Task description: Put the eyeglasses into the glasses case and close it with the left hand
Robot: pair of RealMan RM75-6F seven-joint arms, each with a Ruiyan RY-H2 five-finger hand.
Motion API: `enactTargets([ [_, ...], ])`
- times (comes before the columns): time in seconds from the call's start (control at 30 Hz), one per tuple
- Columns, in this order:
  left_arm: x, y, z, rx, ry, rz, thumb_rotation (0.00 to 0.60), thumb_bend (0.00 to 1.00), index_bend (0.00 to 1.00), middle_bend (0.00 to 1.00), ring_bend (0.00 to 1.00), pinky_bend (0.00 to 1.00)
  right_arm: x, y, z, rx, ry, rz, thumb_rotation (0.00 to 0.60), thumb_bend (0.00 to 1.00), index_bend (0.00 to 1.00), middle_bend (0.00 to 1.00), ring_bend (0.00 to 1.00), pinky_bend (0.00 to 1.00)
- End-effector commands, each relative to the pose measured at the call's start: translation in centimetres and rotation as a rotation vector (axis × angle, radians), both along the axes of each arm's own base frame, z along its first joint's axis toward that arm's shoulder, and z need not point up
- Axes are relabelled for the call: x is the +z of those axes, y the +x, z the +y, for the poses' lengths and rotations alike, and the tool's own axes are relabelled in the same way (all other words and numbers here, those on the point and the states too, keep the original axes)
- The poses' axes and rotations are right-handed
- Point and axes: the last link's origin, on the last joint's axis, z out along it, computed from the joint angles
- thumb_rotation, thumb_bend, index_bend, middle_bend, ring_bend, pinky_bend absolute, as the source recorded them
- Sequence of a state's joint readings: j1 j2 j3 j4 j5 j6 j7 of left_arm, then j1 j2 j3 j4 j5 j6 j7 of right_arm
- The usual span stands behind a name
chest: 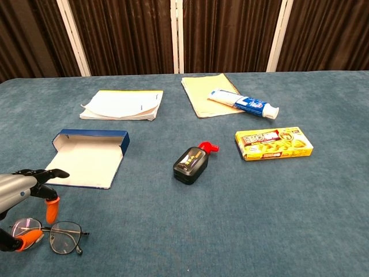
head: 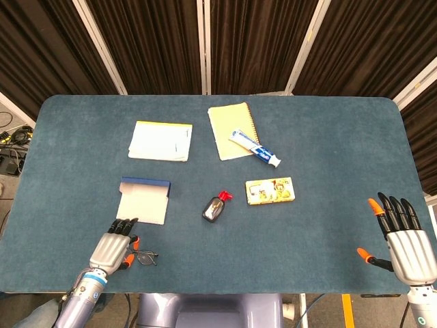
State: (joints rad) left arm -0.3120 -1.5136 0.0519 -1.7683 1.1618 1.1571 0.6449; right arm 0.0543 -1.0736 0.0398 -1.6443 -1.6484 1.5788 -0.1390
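Blue table [head: 328, 137] holds one eyeglasses [chest: 52, 236], one glasses case [chest: 87, 158].

Toothpaste tube [head: 255, 148] lies across yellow notebook [head: 231, 131], near snack box [head: 270, 190].

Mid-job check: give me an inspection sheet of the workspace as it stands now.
Surface: blue felt-covered table.
Job's things: thin wire-framed eyeglasses at near left edge; open blue glasses case behind them, empty.
Clutter: white paper stack; yellow spiral notebook under white-and-blue toothpaste tube; black bottle with red cap; yellow box.
Hands: left hand at the eyeglasses, grasp unclear; right hand open, fingers spread.
Cables: some on floor at left.
Surroundings: dark curtains.
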Motion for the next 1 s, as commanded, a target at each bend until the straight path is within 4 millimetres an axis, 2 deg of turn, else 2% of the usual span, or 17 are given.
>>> enactTargets([
  [0.03,-0.3,0.0,0.0,-0.002,-0.005,0.001,0.6,0.44,0.48,0.0,0.0,0.0,0.0,0.0,0.0,0.001,0.0,0.0,0.6,0.0,0.0,0.0,0.0,0.0],
  [0.6,-0.4,0.1,0.0,-0.004,-0.003,-0.001,0.6,0.51,0.57,0.0,0.0,0.0,0.0,0.0,0.0,0.0,0.002,-0.001,0.6,0.0,0.0,0.0,0.0,0.0],
  [1.0,0.7,0.7,1.8,-0.022,0.041,-0.038,0.6,0.54,0.61,0.0,0.0,0.0,-0.2,0.0,-0.1,-0.001,0.004,0.006,0.6,0.0,0.0,0.0,0.0,0.0],
])
